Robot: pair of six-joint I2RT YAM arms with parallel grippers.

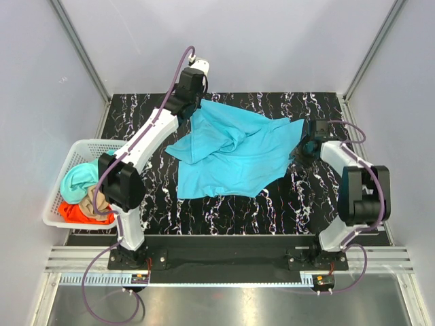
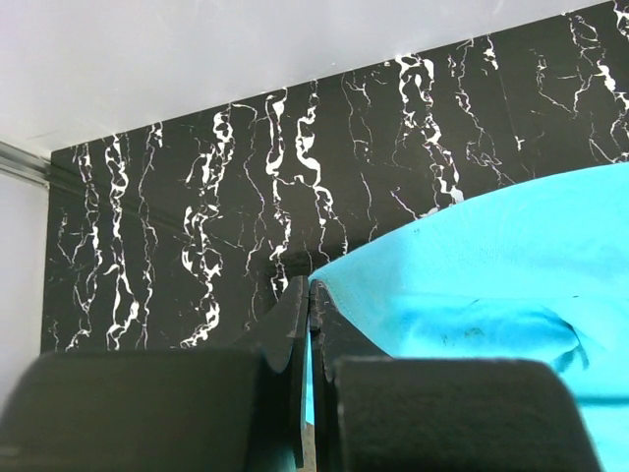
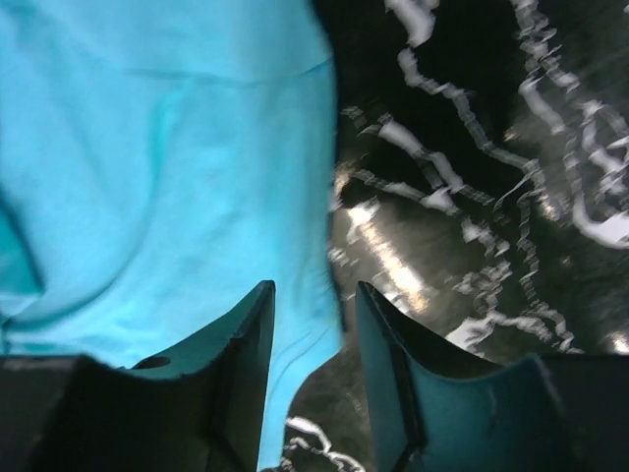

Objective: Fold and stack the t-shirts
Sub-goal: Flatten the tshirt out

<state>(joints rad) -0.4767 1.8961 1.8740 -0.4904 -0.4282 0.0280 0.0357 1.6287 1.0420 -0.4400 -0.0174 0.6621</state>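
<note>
Two sets: left jaws pinched shut on an edge of the cyan t-shirt [image 1: 231, 153]; right jaws half-open, its hem between them.

From above we see a bright, even light and a sharp picture, with only soft shading in the folds of the cyan t-shirt [image 1: 231, 156] and a pale sheen on the metal strip [image 1: 217, 302] at the near edge. In the left wrist view the tabletop [image 2: 197, 216] is crisp and well lit, while the dark jaws close to the lens are soft and out of focus. The right wrist view is dimmer and smeared by blur, with white glare on the glossy tabletop.
</note>
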